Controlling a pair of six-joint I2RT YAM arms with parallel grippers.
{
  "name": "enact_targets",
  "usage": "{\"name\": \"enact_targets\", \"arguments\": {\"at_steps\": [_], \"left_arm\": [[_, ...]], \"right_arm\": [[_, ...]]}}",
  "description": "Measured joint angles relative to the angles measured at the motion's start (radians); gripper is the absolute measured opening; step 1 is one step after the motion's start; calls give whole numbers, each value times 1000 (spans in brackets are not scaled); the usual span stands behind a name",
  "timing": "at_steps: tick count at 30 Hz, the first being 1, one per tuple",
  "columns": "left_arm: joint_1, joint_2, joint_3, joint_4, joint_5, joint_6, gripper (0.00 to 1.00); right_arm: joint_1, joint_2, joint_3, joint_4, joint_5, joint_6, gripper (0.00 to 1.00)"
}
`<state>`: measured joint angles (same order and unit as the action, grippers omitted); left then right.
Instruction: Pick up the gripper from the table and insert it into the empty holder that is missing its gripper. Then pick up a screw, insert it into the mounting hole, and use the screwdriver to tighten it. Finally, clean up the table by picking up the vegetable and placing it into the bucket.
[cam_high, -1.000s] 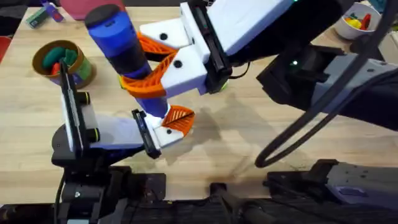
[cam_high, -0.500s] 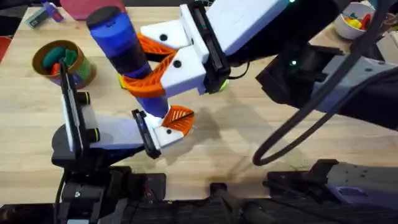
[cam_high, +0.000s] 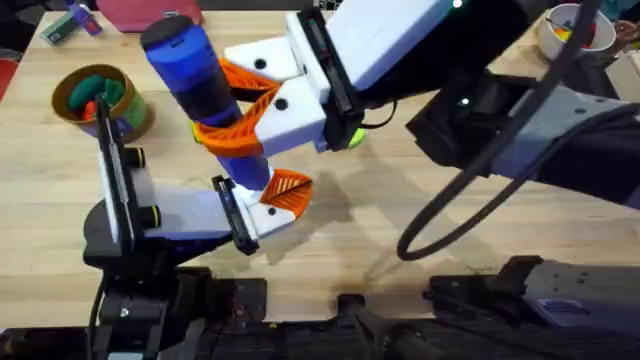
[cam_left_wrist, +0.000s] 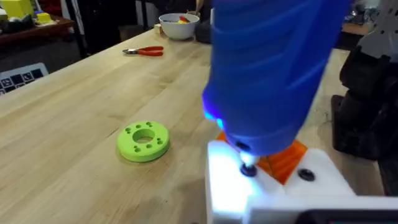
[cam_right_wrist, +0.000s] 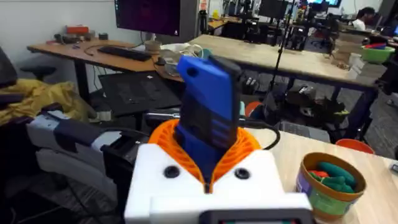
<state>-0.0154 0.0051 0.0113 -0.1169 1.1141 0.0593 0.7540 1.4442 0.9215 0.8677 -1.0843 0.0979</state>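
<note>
My right gripper (cam_high: 228, 105) is shut on the blue screwdriver (cam_high: 195, 75), its orange pads on both sides of the barrel (cam_right_wrist: 208, 118). The screwdriver stands tilted, with its thin tip (cam_left_wrist: 247, 169) down on a screw in the white holder (cam_high: 262, 212) at the end of my left gripper (cam_high: 270, 200). The orange ribbed gripper (cam_high: 288, 188) sits in that holder, right behind the tip (cam_left_wrist: 285, 160). The bucket (cam_high: 98, 98) stands at the far left with green and red pieces inside (cam_right_wrist: 329, 180). The vegetable is out of view.
A green ring (cam_left_wrist: 143, 140) lies on the wood beside the holder. Red-handled pliers (cam_left_wrist: 144, 51) and a white bowl (cam_high: 568, 32) with toy pieces are at the far right. The right arm's black cable (cam_high: 450, 210) loops over the middle of the table.
The right arm and its cable have shifted very slightly. The screwdriver stays held on the holder, and the left arm has not moved.
</note>
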Motion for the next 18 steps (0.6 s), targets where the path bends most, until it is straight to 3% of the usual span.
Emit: {"name": "enact_targets", "arguments": {"at_steps": [18], "left_arm": [[0, 0, 0, 0, 0, 0, 17]], "right_arm": [[0, 4, 0, 7, 5, 4, 24]]}}
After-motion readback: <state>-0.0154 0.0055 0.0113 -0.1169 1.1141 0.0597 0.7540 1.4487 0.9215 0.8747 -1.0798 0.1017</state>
